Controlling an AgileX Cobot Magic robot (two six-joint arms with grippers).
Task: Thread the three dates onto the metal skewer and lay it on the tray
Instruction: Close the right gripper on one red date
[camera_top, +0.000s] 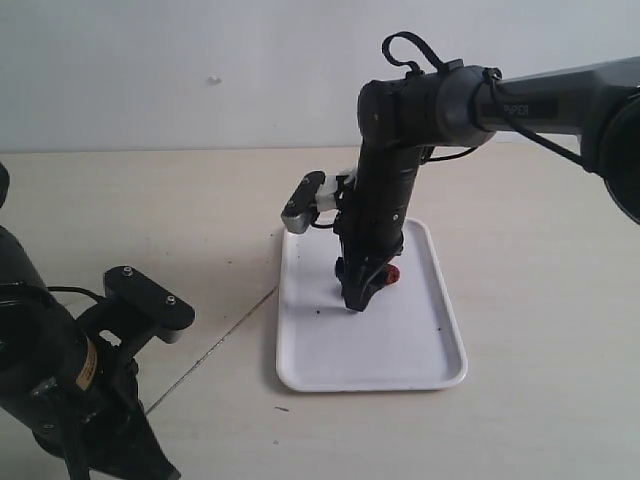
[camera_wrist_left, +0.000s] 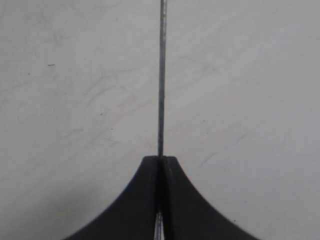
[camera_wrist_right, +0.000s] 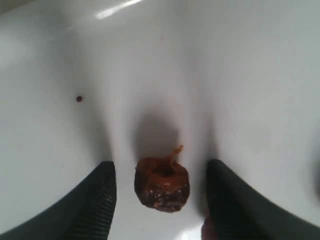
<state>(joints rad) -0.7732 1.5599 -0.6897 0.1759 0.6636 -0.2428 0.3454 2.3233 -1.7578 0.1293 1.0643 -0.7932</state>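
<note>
Straddling one date: the right end effector is down on the white tray near its middle. Its fingers are spread, one on each side of the fruit, and not touching it. The date sits directly between them on the tray floor, roundish with no clear long axis, stem scar facing up at the wrist camera. The next move looks like a plain close, no reposition needed. The exterior view shows a red date just beside that end effector; can't tell if it's the same one, and the others are hidden. The left end effector is clamped shut on the metal skewer. The rod points straight out from the tips over bare table, off the tray's left edge. The right arm is much nearer the date. The tray floor is smooth with a few specks and a low rim, with plenty of room.
</note>
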